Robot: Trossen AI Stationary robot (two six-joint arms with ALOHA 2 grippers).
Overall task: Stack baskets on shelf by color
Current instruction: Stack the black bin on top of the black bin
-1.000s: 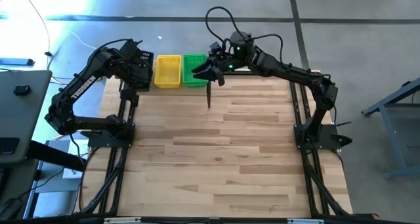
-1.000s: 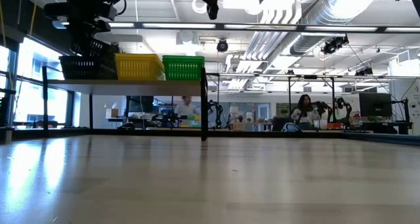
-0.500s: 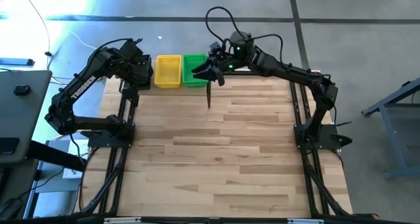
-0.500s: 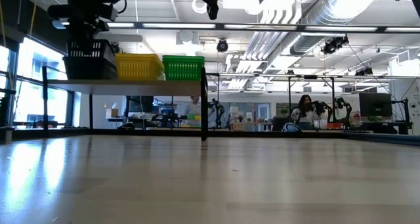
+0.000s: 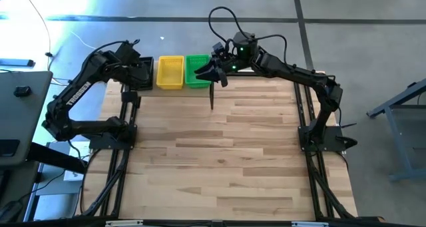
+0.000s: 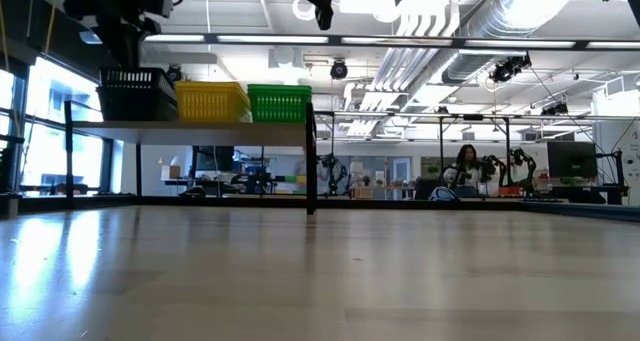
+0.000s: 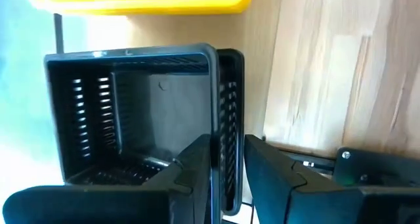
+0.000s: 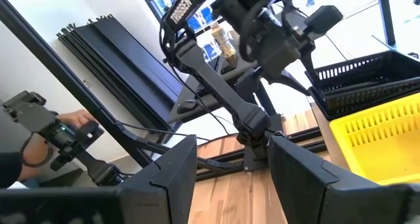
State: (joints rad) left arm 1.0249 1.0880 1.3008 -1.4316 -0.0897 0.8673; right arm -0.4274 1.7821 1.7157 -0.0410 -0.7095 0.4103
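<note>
Left gripper (image 7: 226,168) sits part open, fingers straddling the black perforated plastic basket's (image 7: 131,112) wall, beside the yellow perforated plastic basket (image 5: 170,72); right gripper (image 8: 230,165) hangs open, empty.

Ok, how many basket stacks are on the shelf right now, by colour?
black stack: 1
yellow stack: 1
green stack: 1
Total: 3 stacks on the shelf. How many baskets are nested inside each stack cannot be counted from here.
</note>
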